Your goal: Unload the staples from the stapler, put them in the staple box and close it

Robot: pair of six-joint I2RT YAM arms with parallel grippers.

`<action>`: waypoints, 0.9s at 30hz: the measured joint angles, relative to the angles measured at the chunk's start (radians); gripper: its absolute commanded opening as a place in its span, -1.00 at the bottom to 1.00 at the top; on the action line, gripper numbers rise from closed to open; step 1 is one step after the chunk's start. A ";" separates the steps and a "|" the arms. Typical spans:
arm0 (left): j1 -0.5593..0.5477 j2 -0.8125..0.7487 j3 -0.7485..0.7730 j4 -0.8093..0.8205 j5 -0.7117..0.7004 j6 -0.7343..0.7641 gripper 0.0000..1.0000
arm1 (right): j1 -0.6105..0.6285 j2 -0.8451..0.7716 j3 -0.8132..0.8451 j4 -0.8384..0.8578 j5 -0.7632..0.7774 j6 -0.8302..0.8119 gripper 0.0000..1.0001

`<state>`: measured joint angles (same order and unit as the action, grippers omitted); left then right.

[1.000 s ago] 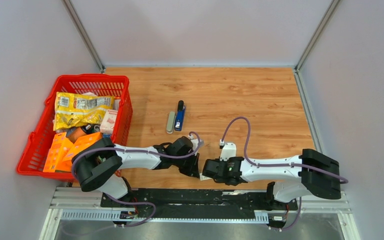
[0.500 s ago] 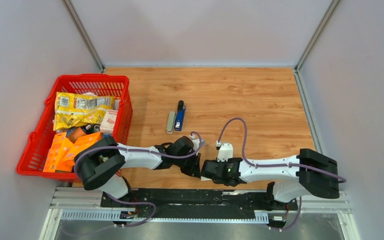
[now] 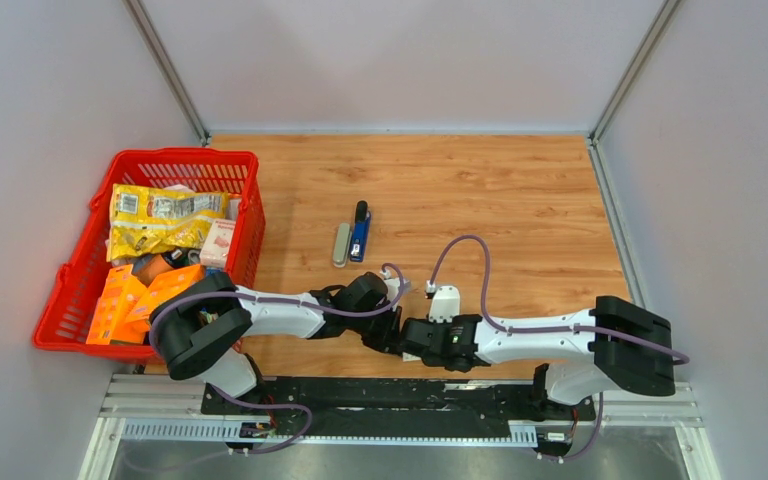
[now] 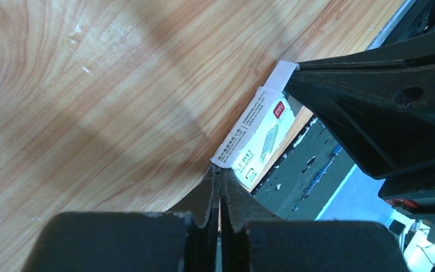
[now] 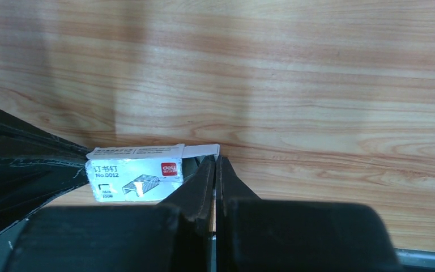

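A blue and black stapler (image 3: 360, 234) lies on the wooden table beside a grey stapler (image 3: 341, 245), far from both grippers. No staples show. A small white printed packet (image 4: 255, 131) lies at the table's near edge; it also shows in the right wrist view (image 5: 133, 173). My left gripper (image 4: 218, 173) is shut, with its tips against one corner of the packet. My right gripper (image 5: 216, 161) is shut, with its tips at the packet's open flap on the other end. In the top view both grippers (image 3: 397, 343) (image 3: 412, 342) meet and hide the packet.
A red basket (image 3: 185, 155) full of snack packs stands at the left of the table. The table's near edge and the black base rail (image 3: 380, 395) lie just below the grippers. Grey walls enclose the table.
My right gripper has slid slightly left along the near edge, closer to the left gripper, covering the packet in the top view. The left arm has barely moved. The staplers have not moved.
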<state>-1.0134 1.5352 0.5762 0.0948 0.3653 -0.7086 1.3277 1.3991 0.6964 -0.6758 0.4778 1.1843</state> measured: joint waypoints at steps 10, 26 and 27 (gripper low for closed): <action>0.000 0.000 0.000 0.000 0.000 0.001 -1.00 | 0.000 -0.006 0.021 0.008 0.000 -0.027 -0.53; 0.000 0.000 0.000 0.002 0.001 0.004 -1.00 | -0.015 -0.103 0.023 -0.108 0.072 -0.014 -0.87; 0.000 0.000 0.000 0.002 0.001 0.004 -1.00 | -0.020 -0.103 0.023 -0.108 0.072 -0.015 -0.91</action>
<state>-1.0134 1.5356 0.5762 0.0963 0.3660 -0.7048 1.3075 1.2964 0.7193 -0.7837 0.5495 1.1694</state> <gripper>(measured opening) 0.006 0.098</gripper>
